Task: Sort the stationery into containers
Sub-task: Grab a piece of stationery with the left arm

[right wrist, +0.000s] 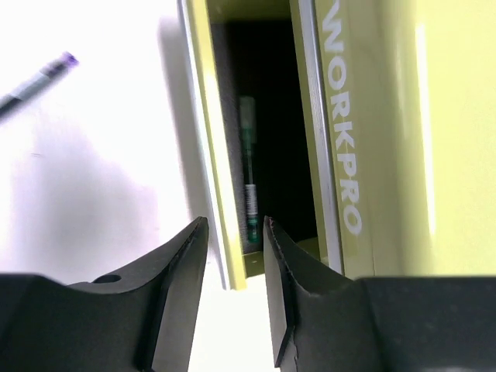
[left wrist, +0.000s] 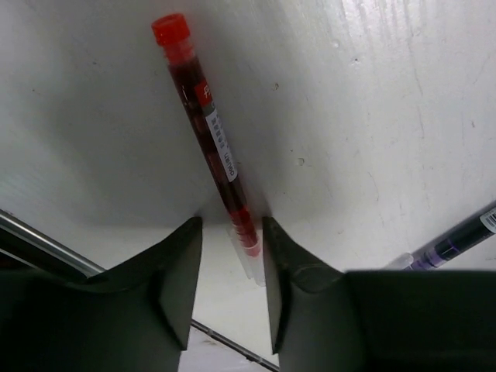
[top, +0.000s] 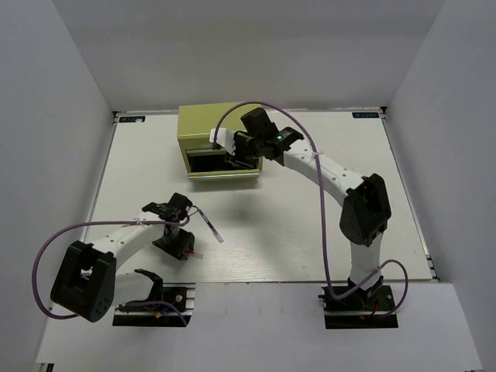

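Left jaws slightly apart, straddling end of red pen (left wrist: pixel 208 132) on surface (left wrist: pixel 372 116). Right jaws apart, empty, at open drawer (right wrist: pixel 279 93) of green chest (right wrist: pixel 434 155); green pen (right wrist: pixel 249 155) inside.

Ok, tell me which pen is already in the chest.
The green pen, lying in the open drawer. The red pen and the purple-tipped pen lie out on the table.

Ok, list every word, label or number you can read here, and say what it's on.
"WORKPRO": pale lettering on the green chest, beside its drawer, right wrist view.
Label on the red pen: print too small to read.
Label on the green pen inside the drawer: blurred, unreadable.
Small blue stickers at the far edge, top view: too small to read.
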{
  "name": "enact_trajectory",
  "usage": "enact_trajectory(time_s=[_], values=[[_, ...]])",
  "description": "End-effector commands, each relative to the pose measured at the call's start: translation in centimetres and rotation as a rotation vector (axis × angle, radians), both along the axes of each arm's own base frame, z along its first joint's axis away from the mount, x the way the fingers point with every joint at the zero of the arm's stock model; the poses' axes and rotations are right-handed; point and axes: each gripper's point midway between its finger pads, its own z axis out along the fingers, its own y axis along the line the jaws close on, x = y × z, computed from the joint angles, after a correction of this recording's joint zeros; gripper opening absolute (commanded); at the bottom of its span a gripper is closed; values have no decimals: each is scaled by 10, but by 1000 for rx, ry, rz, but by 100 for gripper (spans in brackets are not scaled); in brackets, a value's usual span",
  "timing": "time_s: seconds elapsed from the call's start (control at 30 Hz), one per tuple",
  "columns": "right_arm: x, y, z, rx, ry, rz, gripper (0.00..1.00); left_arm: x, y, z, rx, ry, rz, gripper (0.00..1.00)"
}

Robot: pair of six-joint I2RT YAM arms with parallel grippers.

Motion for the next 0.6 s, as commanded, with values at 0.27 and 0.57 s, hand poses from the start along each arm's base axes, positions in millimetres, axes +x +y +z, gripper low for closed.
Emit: enact_trajectory(time_s=[0.27, 0.57], values=[[-45, -12, 31, 122, 96, 30, 61, 22, 6, 6, 68, -63, -7, 14], [-50, -35, 22, 191, 115, -103, 90, 123, -30, 114, -37, -494, -87, 0]])
